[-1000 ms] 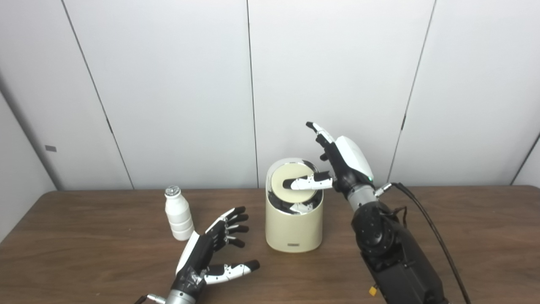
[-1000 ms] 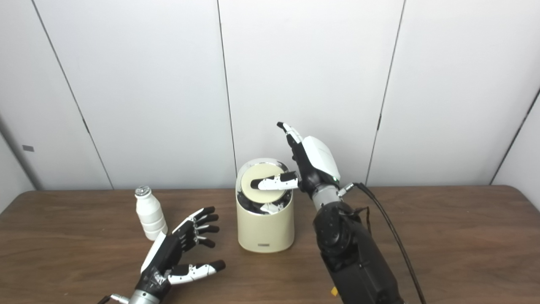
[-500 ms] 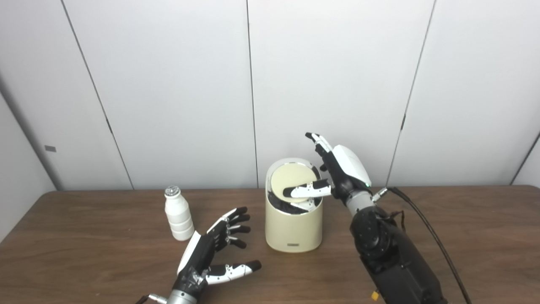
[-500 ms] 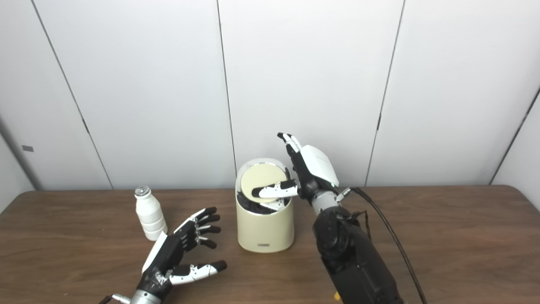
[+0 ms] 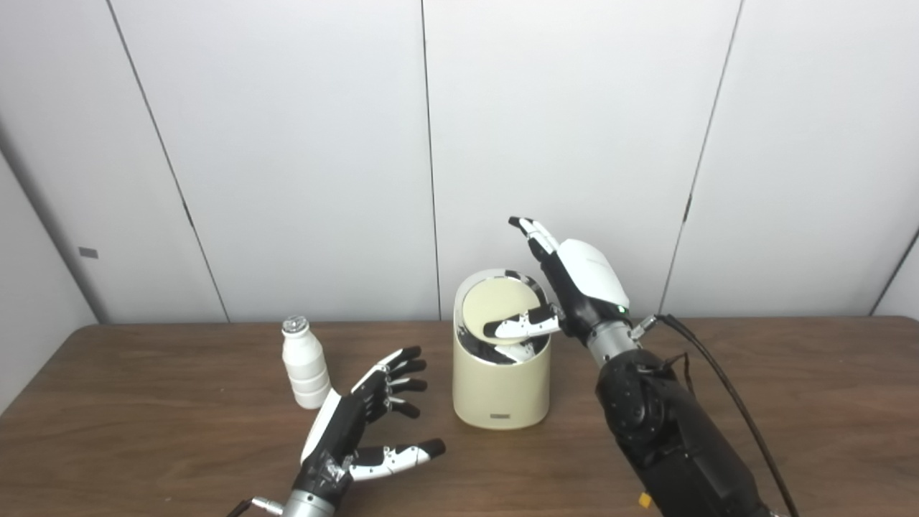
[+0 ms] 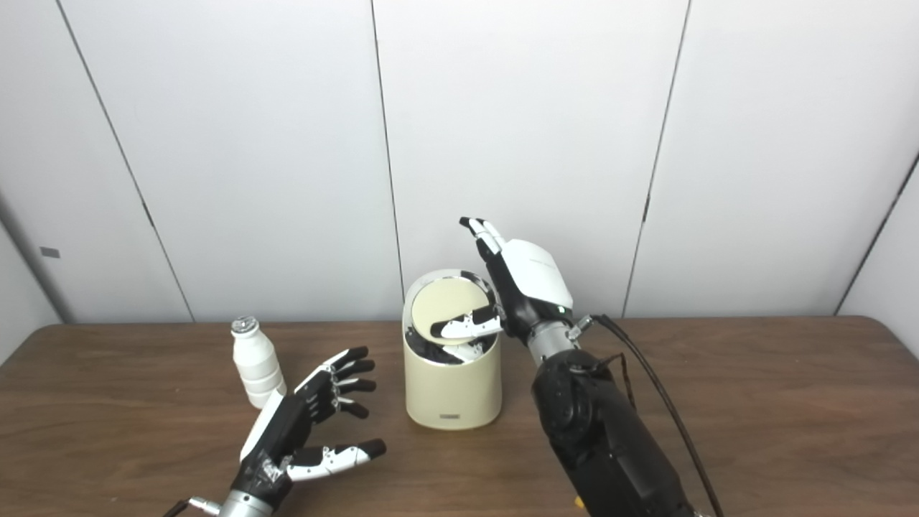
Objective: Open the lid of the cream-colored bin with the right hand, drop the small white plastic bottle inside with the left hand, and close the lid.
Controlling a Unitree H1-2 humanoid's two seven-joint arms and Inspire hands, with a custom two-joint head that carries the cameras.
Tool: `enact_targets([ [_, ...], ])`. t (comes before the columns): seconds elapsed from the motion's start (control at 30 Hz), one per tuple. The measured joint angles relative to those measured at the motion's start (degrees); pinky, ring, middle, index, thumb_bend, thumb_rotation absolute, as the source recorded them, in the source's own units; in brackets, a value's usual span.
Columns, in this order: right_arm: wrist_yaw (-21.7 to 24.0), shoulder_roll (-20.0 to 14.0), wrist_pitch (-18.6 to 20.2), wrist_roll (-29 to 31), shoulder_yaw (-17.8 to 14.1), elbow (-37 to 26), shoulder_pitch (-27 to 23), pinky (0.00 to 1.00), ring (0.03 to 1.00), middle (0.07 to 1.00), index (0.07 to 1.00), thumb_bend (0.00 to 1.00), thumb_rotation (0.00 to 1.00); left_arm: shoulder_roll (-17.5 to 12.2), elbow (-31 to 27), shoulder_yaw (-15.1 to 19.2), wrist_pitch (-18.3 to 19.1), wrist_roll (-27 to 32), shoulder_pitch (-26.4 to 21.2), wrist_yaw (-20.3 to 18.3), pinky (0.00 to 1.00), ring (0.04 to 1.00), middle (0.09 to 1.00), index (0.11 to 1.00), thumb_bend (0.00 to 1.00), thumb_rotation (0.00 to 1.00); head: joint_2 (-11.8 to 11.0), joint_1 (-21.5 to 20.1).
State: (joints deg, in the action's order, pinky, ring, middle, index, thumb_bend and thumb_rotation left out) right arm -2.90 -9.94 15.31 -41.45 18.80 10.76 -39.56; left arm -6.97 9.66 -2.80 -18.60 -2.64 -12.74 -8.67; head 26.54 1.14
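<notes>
A: Left eye view first: what is different from a second ago?

B: The right hand (image 5: 574, 287) has swung a little toward the bin's centre and sits lower over the cream-colored bin (image 5: 501, 380); its thumb is pressing the near edge of the lid (image 5: 497, 301), while its fingers (image 5: 528, 228) point up behind the rim, close together and gripping nothing.

A: And the lid itself?

B: Still shut, flush within the shiny rim; the dark crescent under its near edge is a reflection in the rim, not the interior; I judge the opening as under way, not finished, since there is no gap yet for the bottle.

A: The other hand?

B: The left hand (image 5: 362, 424) lies low over the table (image 5: 143, 431) with fingers splayed, empty, and has barely shifted across the three moments.

A: Where is the small white plastic bottle (image 5: 304, 372)?

B: Upright on the table, left of the bin and just beyond the left hand, close to it but not held; it has not moved.

A: So the meaning for the task?

B: Lid first; pickup not yet begun; the drop and the closing remain.

A: Counts?

B: One bin; one lid; one bottle; two hands; one table.
</notes>
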Motion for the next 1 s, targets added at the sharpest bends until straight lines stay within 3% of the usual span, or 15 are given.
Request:
enact_targets([
  [0.13, -0.55, -0.73, -0.02, -2.37, 2.1, -0.17, -0.83, 0.73, 0.859, 0.953, 0.923, 0.93, 0.16, 0.0, -0.06, -0.01, 0.51, 0.0, 0.01, -0.02, 0.61, 0.766, 0.84, 0.887, 0.76, 0.08, 0.0, 0.0],
  [0.33, 0.55, -0.69, 0.11, -1.57, 1.32, -1.65, -0.08, 0.72, 0.872, 0.96, 0.927, 0.9, 0.22, -0.01, -0.09, -0.01, 0.61, 0.0, 0.03, -0.05, 0.61, 0.761, 0.845, 0.891, 0.75, 0.09, -0.35, 0.0],
  [0.53, 2.92, -0.09, 0.68, 2.77, -2.53, -5.53, 2.38, 0.69, 0.872, 0.946, 0.918, 0.9, 0.34, -0.01, -0.08, 0.0, 0.61, 0.0, 0.05, -0.09, 0.61, 0.761, 0.842, 0.887, 0.76, 0.08, -0.35, -0.09],
  [0.67, 3.09, 0.19, 1.03, 5.12, -5.91, -8.86, 3.42, 0.76, 0.884, 0.927, 0.901, 0.88, 0.25, -0.02, -0.08, -0.02, 0.61, 0.0, 0.08, -0.11, 0.61, 0.765, 0.843, 0.891, 0.76, 0.09, -0.26, -0.18],
  [0.83, 3.02, 0.86, 1.28, 8.76, -9.59, -14.23, 6.09, 0.69, 0.861, 0.932, 0.914, 0.85, 0.23, -0.03, -0.08, -0.04, 0.61, -0.01, 0.1, -0.13, 0.61, 0.766, 0.843, 0.891, 0.75, 0.09, -0.35, -0.26],
  [1.0, 2.87, 1.23, 0.82, 13.31, -12.83, -16.54, 11.59, 0.7, 0.856, 0.914, 0.899, 0.84, 0.21, -0.06, -0.08, -0.04, 0.59, -0.04, 0.13, -0.12, 0.6, 0.757, 0.843, 0.889, 0.75, 0.08, -0.35, -0.09],
])
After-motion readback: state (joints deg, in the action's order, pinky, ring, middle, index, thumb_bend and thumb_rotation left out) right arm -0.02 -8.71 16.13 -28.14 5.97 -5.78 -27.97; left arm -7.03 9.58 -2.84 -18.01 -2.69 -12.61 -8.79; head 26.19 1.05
